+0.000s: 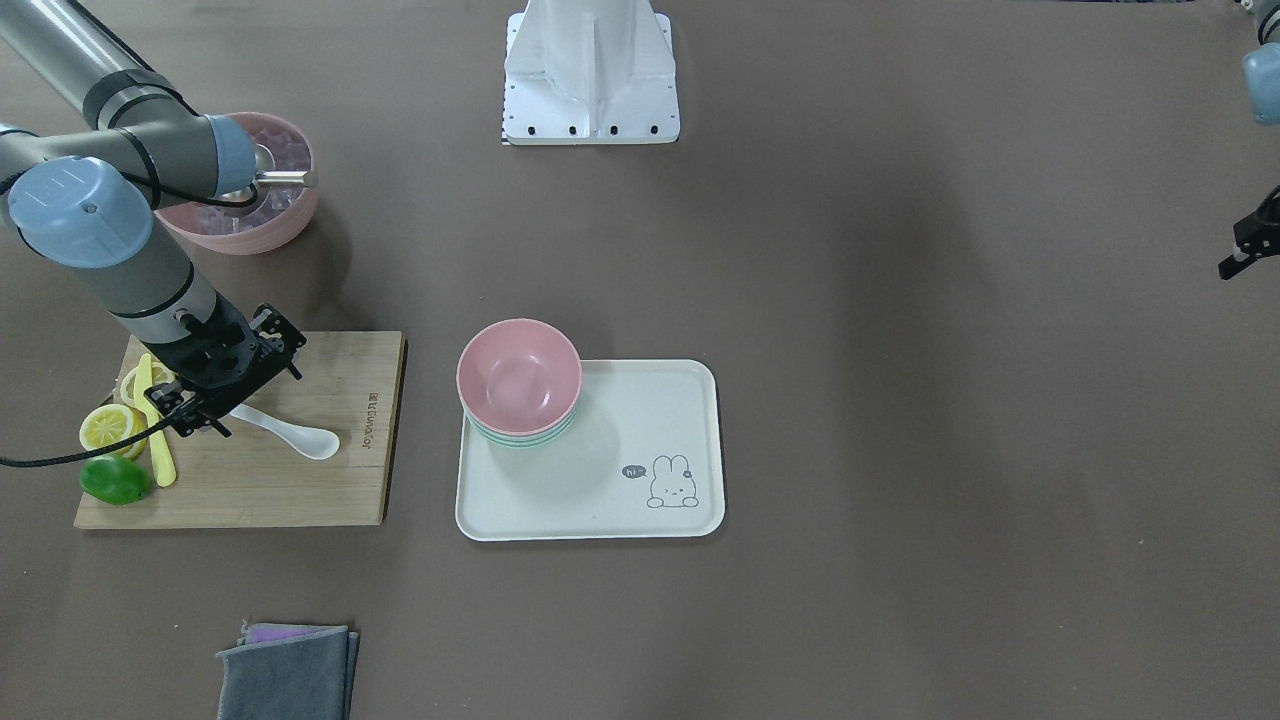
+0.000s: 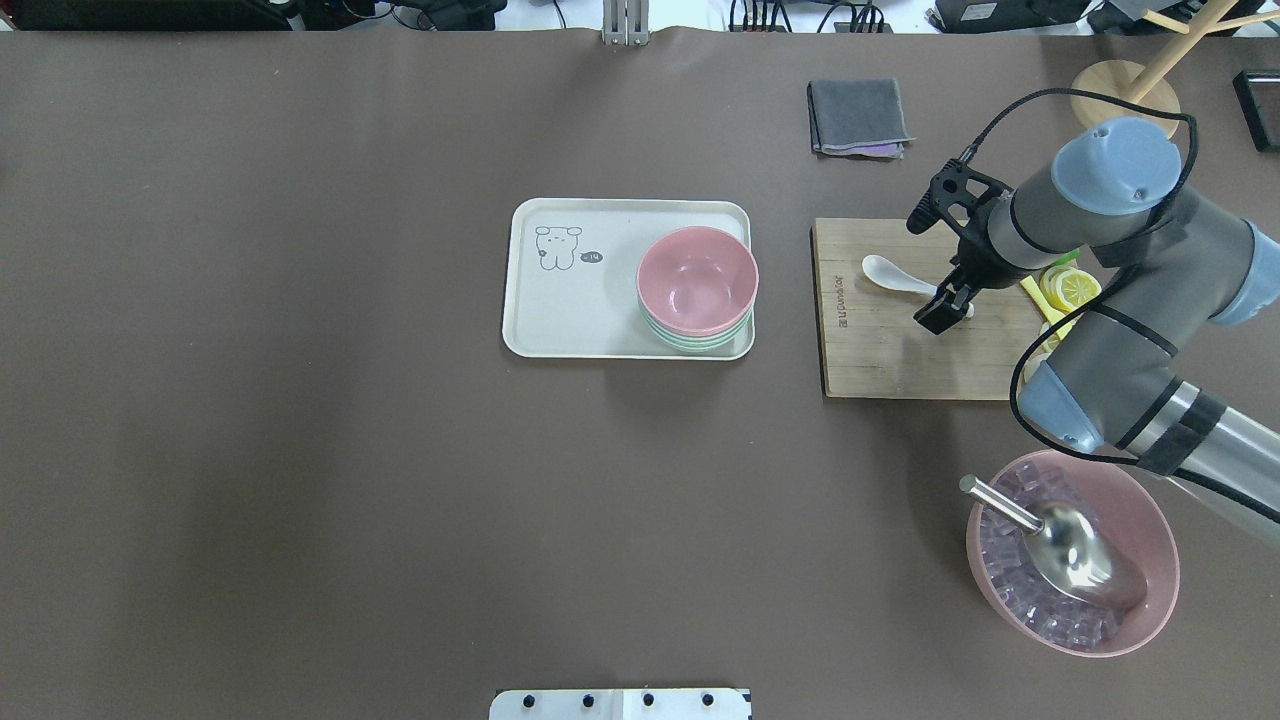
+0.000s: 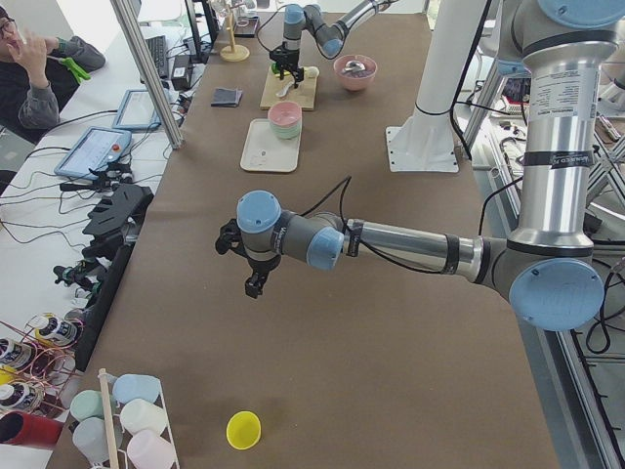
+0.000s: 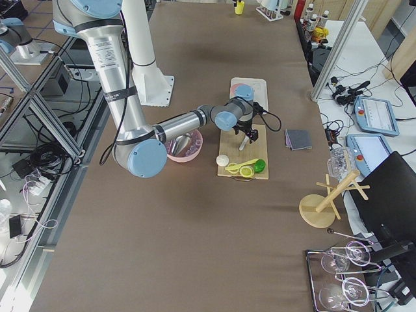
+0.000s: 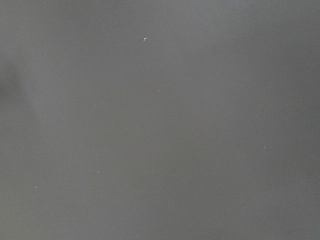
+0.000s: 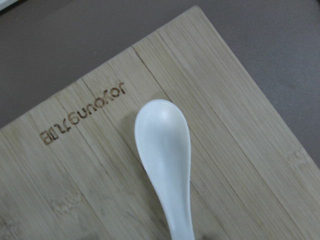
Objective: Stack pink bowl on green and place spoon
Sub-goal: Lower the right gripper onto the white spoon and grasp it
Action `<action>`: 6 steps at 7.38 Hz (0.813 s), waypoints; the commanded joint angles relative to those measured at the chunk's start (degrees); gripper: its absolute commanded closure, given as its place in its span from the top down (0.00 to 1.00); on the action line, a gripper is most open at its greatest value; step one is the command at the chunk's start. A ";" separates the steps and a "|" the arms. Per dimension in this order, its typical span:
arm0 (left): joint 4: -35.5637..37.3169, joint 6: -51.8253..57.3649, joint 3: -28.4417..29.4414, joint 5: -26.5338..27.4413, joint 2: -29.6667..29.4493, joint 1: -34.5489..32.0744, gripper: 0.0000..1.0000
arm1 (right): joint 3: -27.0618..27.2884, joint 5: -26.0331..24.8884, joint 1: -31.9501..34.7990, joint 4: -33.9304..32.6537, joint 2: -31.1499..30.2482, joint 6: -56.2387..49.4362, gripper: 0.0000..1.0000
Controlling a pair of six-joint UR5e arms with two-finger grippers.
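Observation:
The pink bowl (image 1: pixel 519 375) (image 2: pixel 695 280) sits nested on the green bowl (image 1: pixel 522 438) (image 2: pixel 700 344) at one end of the cream tray (image 1: pixel 620 460) (image 2: pixel 570 310). The white spoon (image 1: pixel 300 435) (image 2: pixel 890 275) (image 6: pixel 165 155) lies on the bamboo cutting board (image 1: pixel 300 490) (image 2: pixel 880 360). My right gripper (image 1: pixel 195 412) (image 2: pixel 945 305) is low over the spoon's handle, jaws open on either side of it; the handle end is hidden under it. My left gripper (image 1: pixel 1240 255) (image 3: pixel 246 269) hangs open and empty over bare table, far from the tray.
A pink bowl of ice cubes with a metal scoop (image 1: pixel 270 215) (image 2: pixel 1070 560) stands beside the right arm. Lemon slices, a lime (image 1: pixel 115 480) and a yellow knife (image 1: pixel 155 430) lie on the board's outer end. Folded grey cloths (image 1: pixel 290 675) (image 2: pixel 858 115) lie beyond the board.

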 commanded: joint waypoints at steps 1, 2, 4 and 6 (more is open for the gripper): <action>-0.08 -0.15 0.03 -0.02 0.01 -0.03 0.99 | -0.90 0.28 0.07 1.09 -0.10 -1.56 0.77; -0.08 -0.24 0.03 -0.02 0.01 -0.03 0.99 | -0.81 0.28 0.16 0.74 -0.10 -1.65 0.60; -0.08 -0.33 0.03 -0.02 0.01 0.06 0.99 | -0.81 0.37 0.95 0.48 -0.01 -2.09 0.21; -0.08 -0.33 -0.05 -0.11 0.01 -0.03 0.99 | -0.90 0.11 0.95 0.30 0.07 -2.00 0.00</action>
